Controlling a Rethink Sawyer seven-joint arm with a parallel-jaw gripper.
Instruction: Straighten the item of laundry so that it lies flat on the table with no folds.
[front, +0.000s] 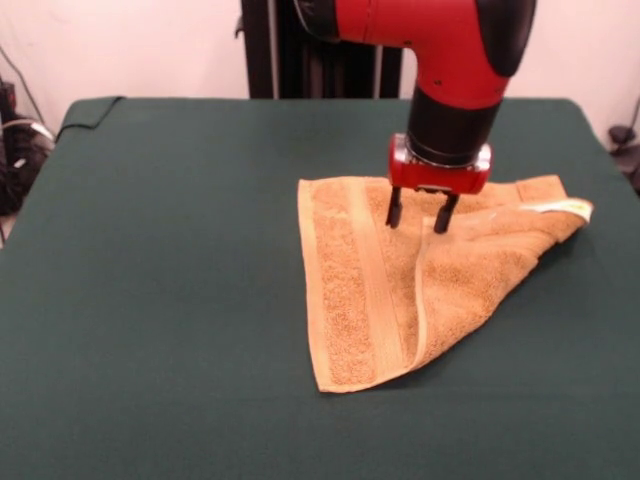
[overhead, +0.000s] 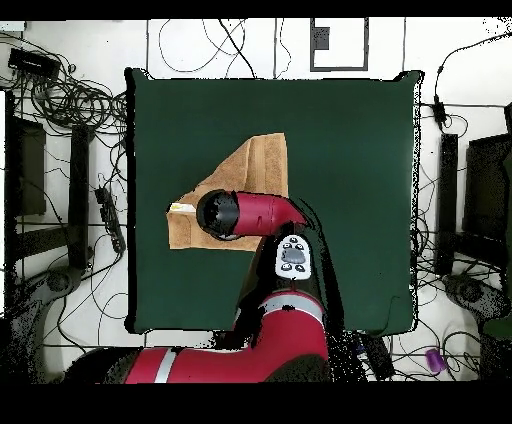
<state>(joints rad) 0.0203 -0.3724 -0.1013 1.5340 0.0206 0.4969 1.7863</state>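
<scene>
The item of laundry (front: 400, 285), an orange-tan terry towel, lies right of centre on the green table (front: 150, 260). Its right part is folded diagonally over the rest, so the outline is roughly triangular, with a white label (front: 562, 207) at the right corner. My gripper (front: 416, 226) points straight down over the towel's folded-over corner, open, with its two black fingertips at or just above the cloth. In the overhead view the towel (overhead: 258, 165) shows partly under the red arm (overhead: 255, 212), which hides the gripper.
A thin dark cable lies over the table's far left corner. Cables and stands (overhead: 70, 100) surround the table (overhead: 350, 150) on the floor.
</scene>
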